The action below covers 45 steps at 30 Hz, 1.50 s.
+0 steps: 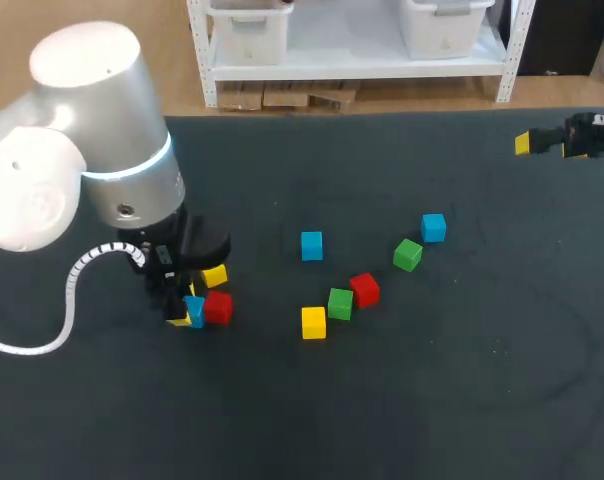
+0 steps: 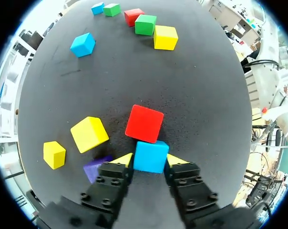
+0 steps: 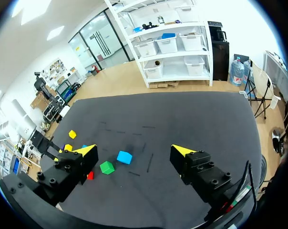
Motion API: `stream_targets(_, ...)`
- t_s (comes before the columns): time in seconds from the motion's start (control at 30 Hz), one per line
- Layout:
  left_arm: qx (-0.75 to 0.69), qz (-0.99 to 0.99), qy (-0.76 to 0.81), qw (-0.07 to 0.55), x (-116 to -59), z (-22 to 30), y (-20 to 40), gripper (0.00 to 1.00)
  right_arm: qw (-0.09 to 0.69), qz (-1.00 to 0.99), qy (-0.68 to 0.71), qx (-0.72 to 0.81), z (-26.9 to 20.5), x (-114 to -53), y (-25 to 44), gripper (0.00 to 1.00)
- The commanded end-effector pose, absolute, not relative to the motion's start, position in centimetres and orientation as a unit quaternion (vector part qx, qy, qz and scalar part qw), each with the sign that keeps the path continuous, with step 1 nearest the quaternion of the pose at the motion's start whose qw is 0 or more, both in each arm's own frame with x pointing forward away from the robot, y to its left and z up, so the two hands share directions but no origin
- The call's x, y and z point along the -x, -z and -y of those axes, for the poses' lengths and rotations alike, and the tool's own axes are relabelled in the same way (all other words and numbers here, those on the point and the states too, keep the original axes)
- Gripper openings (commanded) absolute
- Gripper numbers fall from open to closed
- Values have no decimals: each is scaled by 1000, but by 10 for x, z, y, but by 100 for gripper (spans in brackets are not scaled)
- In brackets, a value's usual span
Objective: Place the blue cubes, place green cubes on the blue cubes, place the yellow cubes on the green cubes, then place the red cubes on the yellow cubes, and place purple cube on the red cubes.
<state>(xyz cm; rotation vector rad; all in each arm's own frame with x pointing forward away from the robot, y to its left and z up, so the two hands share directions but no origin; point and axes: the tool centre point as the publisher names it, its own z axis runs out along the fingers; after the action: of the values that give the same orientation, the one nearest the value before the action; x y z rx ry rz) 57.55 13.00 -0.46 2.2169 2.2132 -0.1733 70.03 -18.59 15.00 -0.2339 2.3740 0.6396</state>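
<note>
My left gripper [image 2: 150, 161] is down on the table at the left, shut on a blue cube [image 2: 151, 156], with a yellow tip against each side. Touching that cube just ahead is a red cube [image 2: 144, 123]. Beside the fingers lie two yellow cubes [image 2: 89, 134] [image 2: 54, 154] and a purple cube [image 2: 95, 167], which is partly hidden by one finger. In the head view the held blue cube [image 1: 193, 310] sits under the left gripper [image 1: 185, 314]. My right gripper [image 1: 542, 143] hangs open at the far right, nothing between its fingers [image 3: 184, 151].
Mid-table lie a blue cube [image 1: 311, 245], a second blue cube [image 1: 433, 227], two green cubes [image 1: 407, 254] [image 1: 340, 303], a red cube [image 1: 364, 289] and a yellow cube [image 1: 313, 322]. The dark table [image 1: 462, 400] is bare at the front and right.
</note>
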Motion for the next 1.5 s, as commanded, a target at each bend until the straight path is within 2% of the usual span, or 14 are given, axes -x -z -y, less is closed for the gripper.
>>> stream_targets(0.03, -706, -706, 58, 5, -576, -131, 5, 0, 330, -908, -243, 89, 185, -700, -150, 100)
stream_targets(0.47, -684, -727, 50, 28, -568, -133, -36, 0, 330, -908, -243, 89, 185, -700, -150, 100)
stream_targets(0.77, -691, -720, 37, 49, -602, -109, -62, 0, 330, -908, -243, 89, 185, -700, -150, 100)
stream_targets(1.17, -715, -694, 54, 68, -662, -52, -50, 0, 330, -908, -243, 89, 185, -700, -150, 100)
stream_targets(1.5, -719, -689, 67, 62, -687, -28, -26, 0, 330, -908, -243, 89, 185, -700, -150, 100)
